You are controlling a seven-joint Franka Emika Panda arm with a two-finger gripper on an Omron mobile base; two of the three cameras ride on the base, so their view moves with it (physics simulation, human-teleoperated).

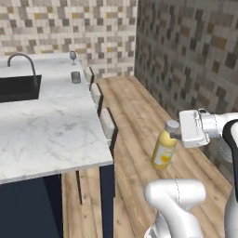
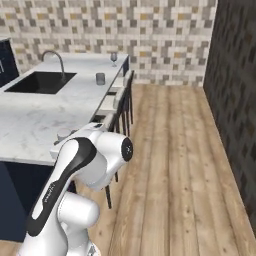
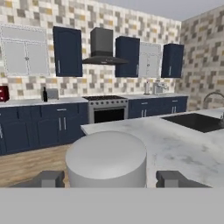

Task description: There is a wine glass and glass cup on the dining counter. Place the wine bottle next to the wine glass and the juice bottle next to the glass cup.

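The two-finger gripper [image 1: 175, 135] carries the stout yellow juice bottle [image 1: 164, 148] with its grey-white cap, jaws pinching it just under the cap, out over the wooden floor beyond the near corner of the white marble dining counter [image 1: 51, 135]. I judge neither placement done: the short grey glass cup [image 1: 76, 77] and the clear stemmed wine glass [image 1: 73, 56] stand alone by the far right edge. A small dark bottle [image 3: 44, 94], probably the wine bottle, waits on the wall counter [image 3: 39, 102]. One of each
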